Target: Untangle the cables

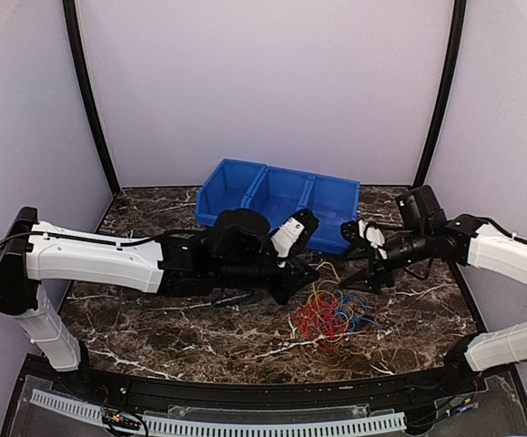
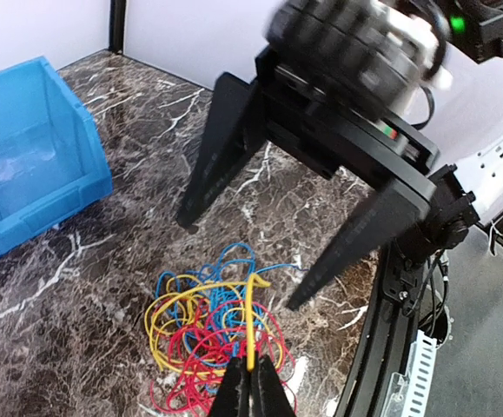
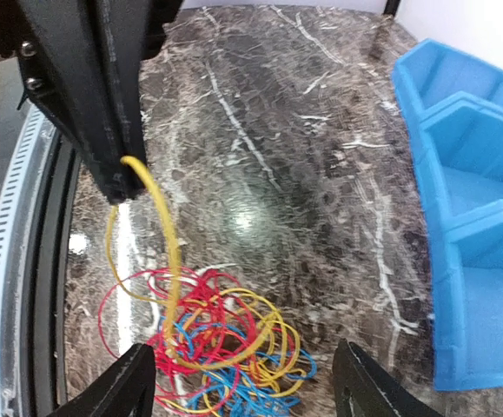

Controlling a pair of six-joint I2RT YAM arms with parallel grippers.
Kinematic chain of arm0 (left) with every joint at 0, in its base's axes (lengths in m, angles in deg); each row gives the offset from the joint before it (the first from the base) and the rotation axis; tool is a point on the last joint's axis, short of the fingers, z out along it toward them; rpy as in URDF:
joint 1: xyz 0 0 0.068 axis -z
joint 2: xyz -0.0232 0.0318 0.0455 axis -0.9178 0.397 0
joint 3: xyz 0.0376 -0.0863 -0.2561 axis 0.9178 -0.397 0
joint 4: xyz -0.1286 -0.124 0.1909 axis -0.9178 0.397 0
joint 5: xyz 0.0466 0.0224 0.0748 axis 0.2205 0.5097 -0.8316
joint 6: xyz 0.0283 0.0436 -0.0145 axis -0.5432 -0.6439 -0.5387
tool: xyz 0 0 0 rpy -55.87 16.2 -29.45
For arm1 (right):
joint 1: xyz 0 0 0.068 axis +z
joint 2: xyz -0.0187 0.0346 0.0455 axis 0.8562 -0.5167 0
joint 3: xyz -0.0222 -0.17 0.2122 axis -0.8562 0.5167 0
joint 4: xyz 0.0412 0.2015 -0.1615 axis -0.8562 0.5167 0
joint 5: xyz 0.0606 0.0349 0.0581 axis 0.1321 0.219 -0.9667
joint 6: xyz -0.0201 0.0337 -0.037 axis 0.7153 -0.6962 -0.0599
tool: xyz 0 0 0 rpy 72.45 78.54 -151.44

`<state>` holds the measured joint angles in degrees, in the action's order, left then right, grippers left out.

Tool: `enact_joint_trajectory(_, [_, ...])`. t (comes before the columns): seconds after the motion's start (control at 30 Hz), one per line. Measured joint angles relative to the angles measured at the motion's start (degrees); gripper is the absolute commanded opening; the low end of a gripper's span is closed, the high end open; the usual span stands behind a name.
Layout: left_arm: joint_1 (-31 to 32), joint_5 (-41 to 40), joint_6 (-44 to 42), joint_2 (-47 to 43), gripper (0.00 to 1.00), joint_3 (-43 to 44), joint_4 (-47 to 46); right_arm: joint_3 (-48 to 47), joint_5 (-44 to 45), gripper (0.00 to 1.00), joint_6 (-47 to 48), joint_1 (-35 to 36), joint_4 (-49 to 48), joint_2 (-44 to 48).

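From above, the cables (image 1: 329, 314) are seen heaped on the bench (image 1: 199, 328) at 6 o'clock of the blue bins (image 1: 277, 196). In the left wrist view, the left end effector (image 2: 251, 389) is pressed together on a yellow strand (image 2: 250, 321) rising from the heap, and the right end effector (image 2: 241, 262) is held spread above it. In the right wrist view, the strand is followed down into the knot. A hard pull could tighten or drag the tangle, since other loops appear threaded over it.
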<state>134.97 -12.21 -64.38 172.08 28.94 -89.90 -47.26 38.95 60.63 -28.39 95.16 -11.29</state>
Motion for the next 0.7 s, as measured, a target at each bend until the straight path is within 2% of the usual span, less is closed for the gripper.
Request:
enact_joint_trajectory(0.27, [-1.53,-7.43,8.28,-1.95,0.0,-9.86,-1.84,-3.52,1.53,0.79,1.62,10.93,-0.02,-12.66])
enact_joint_trajectory(0.47, [-1.79,-13.75,13.75,-8.41,0.0,-15.76,-2.05,-4.81,3.82,0.8,2.16,15.69,-3.5,-18.25])
enact_joint_trajectory(0.7, [-2.1,-17.7,18.18,-13.81,0.0,-20.26,-3.19,-3.32,8.2,0.7,1.92,17.75,-10.05,-24.44])
